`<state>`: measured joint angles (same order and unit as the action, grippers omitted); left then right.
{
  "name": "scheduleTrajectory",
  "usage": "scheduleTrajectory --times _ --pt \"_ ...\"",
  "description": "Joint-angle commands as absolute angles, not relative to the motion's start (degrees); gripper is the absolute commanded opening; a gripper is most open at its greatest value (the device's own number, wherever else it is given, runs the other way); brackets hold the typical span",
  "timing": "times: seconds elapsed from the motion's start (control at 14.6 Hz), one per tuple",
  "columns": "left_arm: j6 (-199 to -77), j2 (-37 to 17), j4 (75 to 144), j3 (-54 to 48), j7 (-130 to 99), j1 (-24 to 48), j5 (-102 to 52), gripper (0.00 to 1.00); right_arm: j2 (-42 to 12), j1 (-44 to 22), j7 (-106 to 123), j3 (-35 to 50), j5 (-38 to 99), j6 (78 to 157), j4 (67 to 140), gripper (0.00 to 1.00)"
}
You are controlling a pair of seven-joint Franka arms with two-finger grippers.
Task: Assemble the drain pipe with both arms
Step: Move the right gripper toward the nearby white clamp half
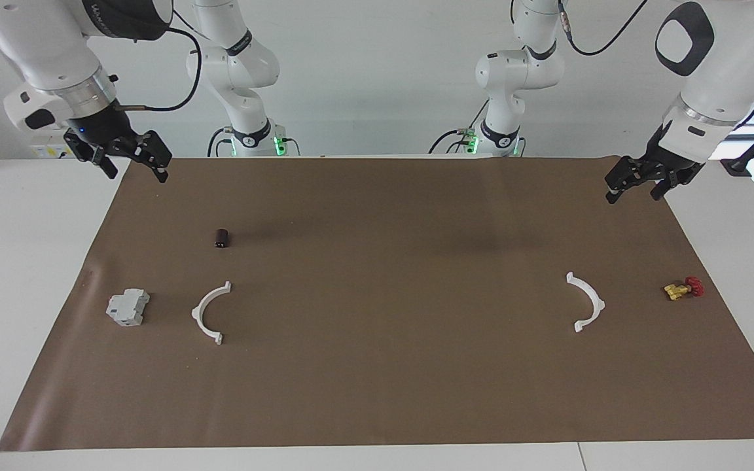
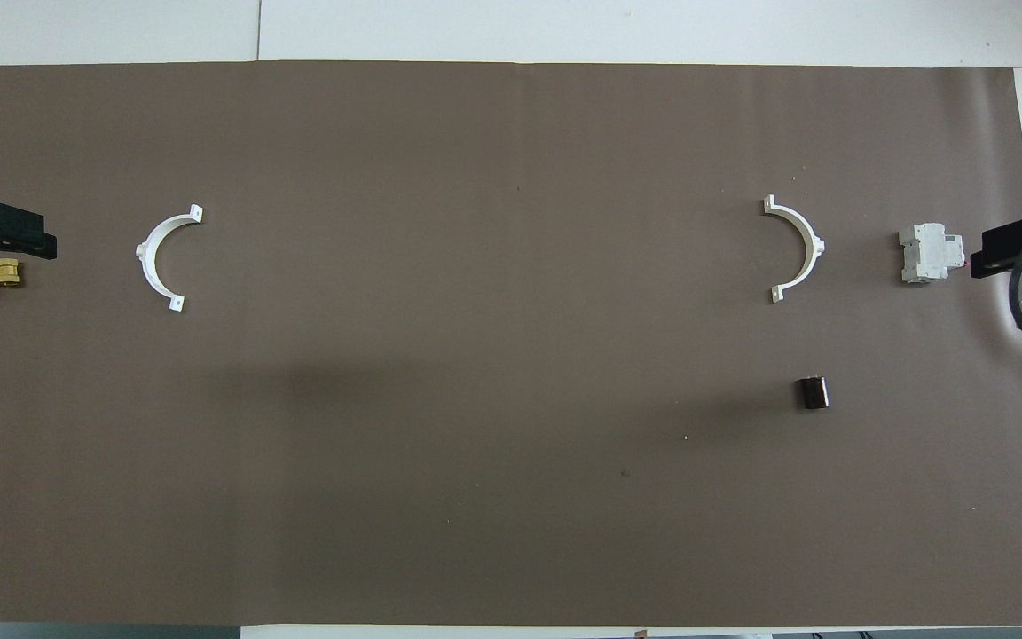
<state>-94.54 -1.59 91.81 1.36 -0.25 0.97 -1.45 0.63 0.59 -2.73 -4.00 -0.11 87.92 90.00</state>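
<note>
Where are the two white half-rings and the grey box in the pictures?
half-ring beside the grey box [image 1: 204,313], facing view, middle of its curve
half-ring beside the yellow-and-red valve [image 1: 590,300], facing view, middle of its curve
grey box [image 2: 926,254], overhead view, centre of its top

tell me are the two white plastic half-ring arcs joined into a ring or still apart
Apart. One white plastic half-ring arc lies beside the grey blocky box, the other white arc near the yellow-and-red valve, brown mat between them.

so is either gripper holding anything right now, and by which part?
Nothing is held. The left gripper and right gripper hang open and empty at the table's ends; both white half-rings lie untouched on the brown mat.
</note>
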Motion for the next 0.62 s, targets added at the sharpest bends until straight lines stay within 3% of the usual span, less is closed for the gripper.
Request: scheduleTrajectory --times 0.0,0.55 --pt "-95.5 0.4 94.1 1.4 -0.6 0.8 -1.1 1.00 0.6 1.4 -1.0 -3.7 1.1 87.7 89.9 1.00" --pt "-95.5 0.4 94.1 1.6 -0.3 0.7 -1.1 1.00 1.4 0.8 -0.2 -3.3 1.6 86.7 91.0 1.00"
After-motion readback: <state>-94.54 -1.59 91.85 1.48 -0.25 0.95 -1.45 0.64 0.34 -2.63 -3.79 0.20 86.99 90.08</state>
